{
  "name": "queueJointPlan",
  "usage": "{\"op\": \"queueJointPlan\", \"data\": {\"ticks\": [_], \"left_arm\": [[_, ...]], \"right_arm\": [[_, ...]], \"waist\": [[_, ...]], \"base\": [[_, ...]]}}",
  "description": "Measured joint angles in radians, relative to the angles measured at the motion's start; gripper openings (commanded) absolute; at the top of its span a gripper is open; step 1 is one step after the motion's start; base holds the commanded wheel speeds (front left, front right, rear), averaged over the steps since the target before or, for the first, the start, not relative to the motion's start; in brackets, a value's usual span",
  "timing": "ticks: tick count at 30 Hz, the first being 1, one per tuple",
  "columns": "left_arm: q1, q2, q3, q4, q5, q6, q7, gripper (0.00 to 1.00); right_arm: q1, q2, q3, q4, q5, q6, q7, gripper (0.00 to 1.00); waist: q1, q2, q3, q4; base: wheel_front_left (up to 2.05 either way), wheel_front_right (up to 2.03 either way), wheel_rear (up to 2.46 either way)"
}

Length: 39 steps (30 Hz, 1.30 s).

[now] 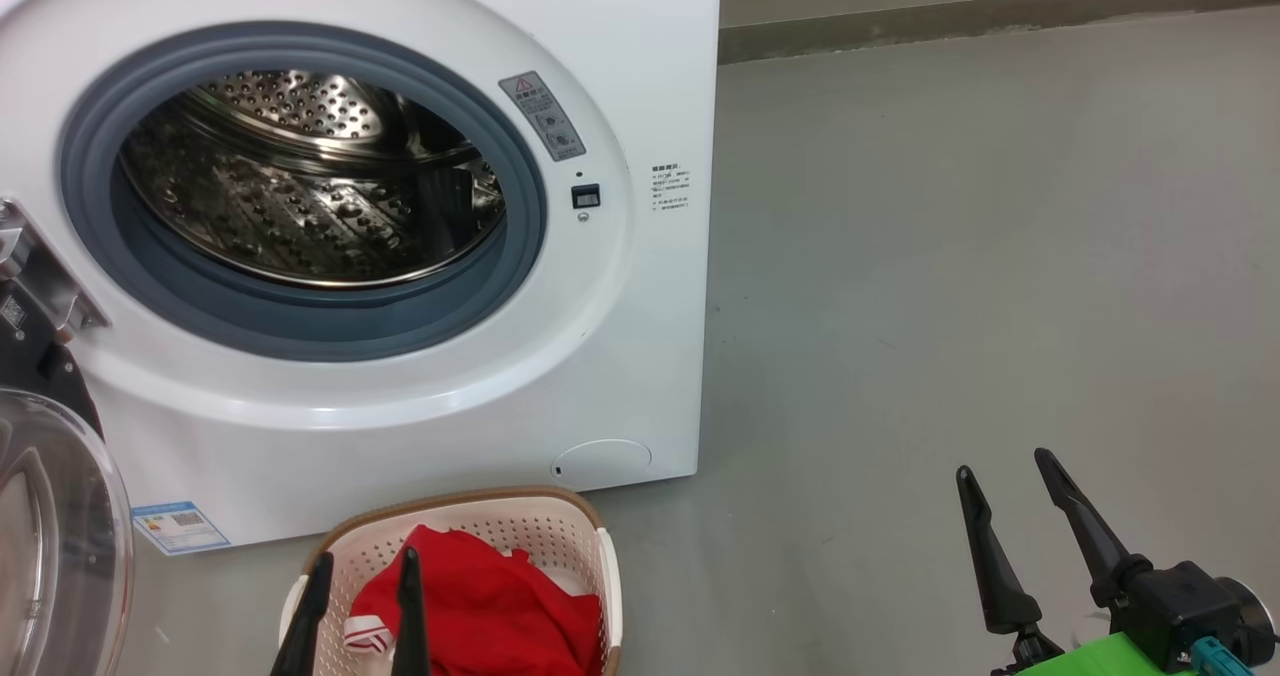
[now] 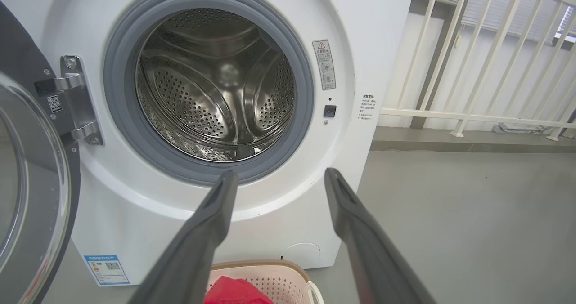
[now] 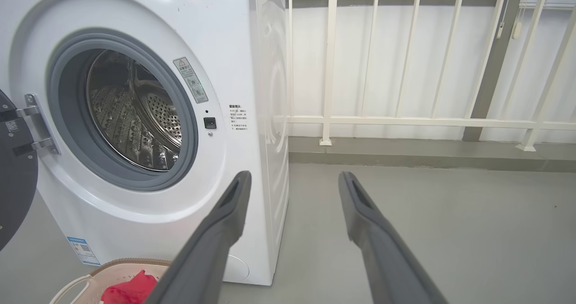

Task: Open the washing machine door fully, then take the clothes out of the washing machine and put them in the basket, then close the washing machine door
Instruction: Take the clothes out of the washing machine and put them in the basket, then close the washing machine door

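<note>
The white washing machine [image 1: 640, 56] stands with its door [image 1: 50, 516] swung wide to the left on its hinge. Bare perforated steel shows inside the drum [image 1: 310, 186]. In front of the machine sits the cream basket [image 1: 560, 516], with the red clothes [image 1: 480, 606] lying in it. My left gripper [image 1: 367, 556] hovers open over the basket's near side, nothing between its fingers. Off to the right, above bare floor, my right gripper [image 1: 1003, 463] is open and empty too. The left wrist view looks past the left gripper [image 2: 280, 172] into the drum [image 2: 216, 83].
Grey floor [image 1: 950, 256] stretches to the right of the machine. A low kerb [image 3: 405, 155] and a cream railing [image 3: 405, 122] close off the back. The open door [image 2: 40, 196] juts out on the machine's left side.
</note>
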Motion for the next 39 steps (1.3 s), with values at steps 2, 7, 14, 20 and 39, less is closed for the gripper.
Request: {"op": "queueJointPlan", "data": {"ticks": [2, 7, 14, 20, 39], "left_arm": [[0.000, 0.001, 0.000, 0.000, 0.008, 0.002, 0.000, 1.00], [0.000, 0.001, 0.000, -0.001, 0.016, 0.009, 0.000, 1.00], [0.000, 0.014, 0.000, -0.001, 0.016, 0.011, 0.000, 1.00], [0.000, 0.017, -0.006, -0.002, 0.016, 0.010, 0.000, 1.00], [-0.001, 0.028, -0.027, -0.002, 0.036, 0.036, 0.006, 1.00]], "right_arm": [[0.000, 0.000, 0.000, 0.000, 0.000, 0.000, 0.000, 1.00], [0.000, 0.000, 0.000, 0.000, 0.000, 0.000, 0.000, 1.00], [0.000, 0.000, -0.001, 0.000, 0.000, 0.000, 0.000, 1.00], [0.000, 0.001, -0.001, 0.001, 0.000, 0.000, 0.000, 1.00], [0.000, 0.001, -0.007, 0.002, 0.000, 0.000, 0.000, 1.00]], "waist": [[0.0000, 0.0000, 0.000, 0.001], [0.0000, 0.0000, 0.002, 0.003], [0.0000, 0.0000, 0.011, 0.007], [0.0000, 0.0000, 0.014, 0.009], [0.0000, 0.0000, 0.015, 0.030]], "base": [[-0.09, 0.09, 0.00], [-0.51, 0.51, 0.00], [-1.24, 1.24, 0.00], [-1.46, 1.46, 0.00], [-0.20, 0.20, 0.00]]}}
